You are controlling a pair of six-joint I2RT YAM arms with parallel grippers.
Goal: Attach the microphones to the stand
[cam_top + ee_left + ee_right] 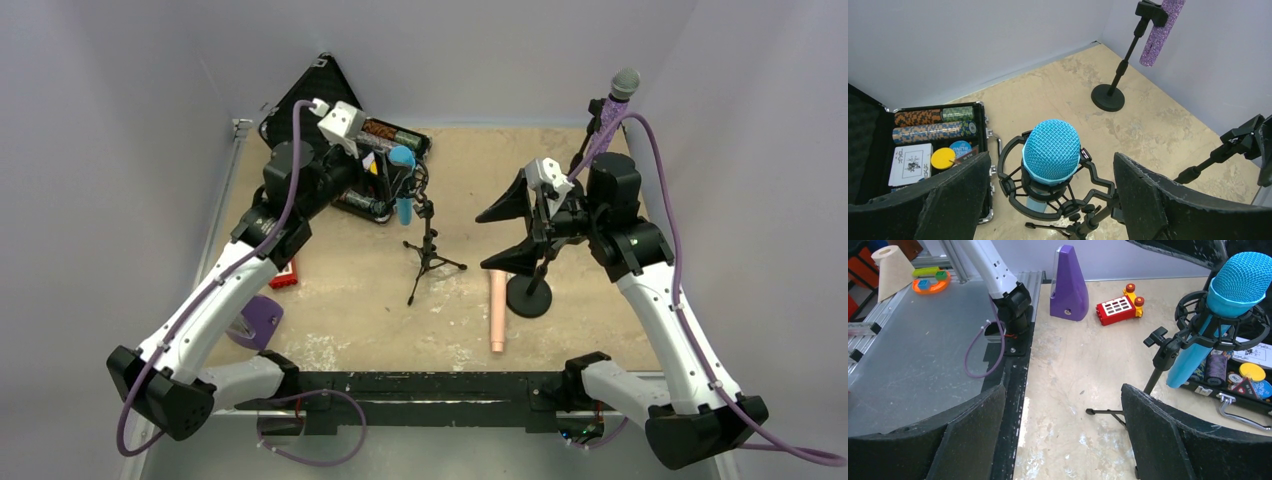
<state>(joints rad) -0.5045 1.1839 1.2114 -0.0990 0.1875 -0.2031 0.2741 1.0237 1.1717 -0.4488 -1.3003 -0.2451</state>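
The blue microphone (403,185) stands upright in the black shock mount (1013,172) of a tripod stand (430,255). My left gripper (1051,167) is open, one finger on either side of the blue microphone's (1051,150) mesh head, not touching it. The glittery purple microphone (612,108) sits clipped in a tall stand at the back right. The peach-pink microphone (497,310) lies flat on the table beside a round-based stand (529,296). My right gripper (497,237) hangs open above that stand, nothing between its fingers (973,430).
An open black case (985,150) of poker chips and cards lies at the back left, close behind the tripod. A purple metronome (1068,285) and a red toy block (1118,306) sit near the left edge. The empty stand's clip (1245,140) rises at the right.
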